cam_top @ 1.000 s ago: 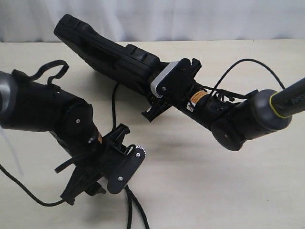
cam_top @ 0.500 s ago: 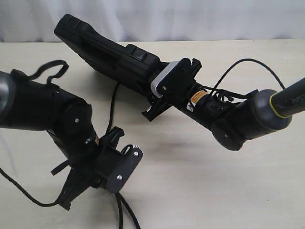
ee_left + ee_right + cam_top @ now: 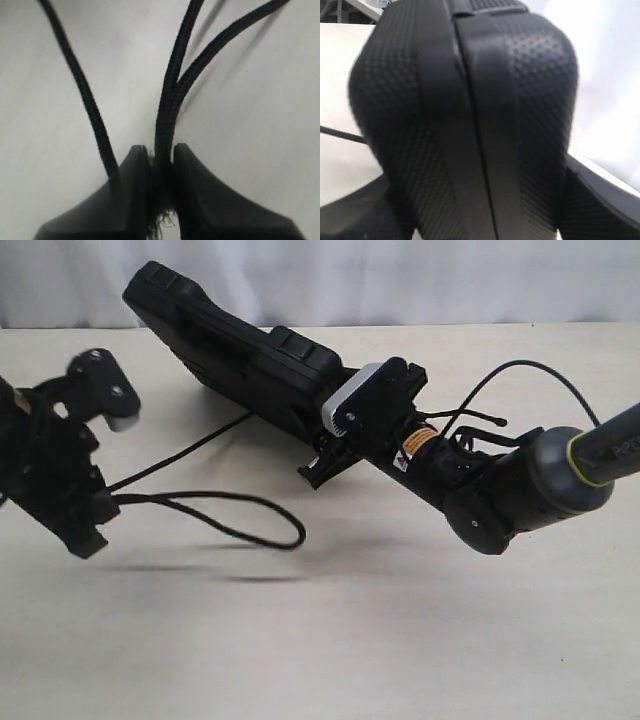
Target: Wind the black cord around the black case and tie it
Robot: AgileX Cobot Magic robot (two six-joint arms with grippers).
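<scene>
The black case (image 3: 230, 350) hangs tilted above the table, its far end raised. My right gripper (image 3: 318, 448) is shut on its near end; in the right wrist view the case (image 3: 470, 100) fills the space between the fingers (image 3: 600, 200). The black cord (image 3: 200, 496) runs from under the case to my left gripper (image 3: 100, 496) at the far left and forms a long loop in the air above the table. In the left wrist view my left gripper (image 3: 161, 155) is shut on two strands of the cord (image 3: 167, 115), with frayed fibres below the pads. A third strand passes beside one finger.
The beige table (image 3: 400, 640) stretches across the front and right. A white curtain (image 3: 400, 280) closes the back. The right arm (image 3: 520, 490) and its thin smooth cable (image 3: 520, 368) lie over the table's right side.
My left arm has swung from the front middle to the far left, drawing the cord out into a long loop. The right gripper and case have barely moved.
</scene>
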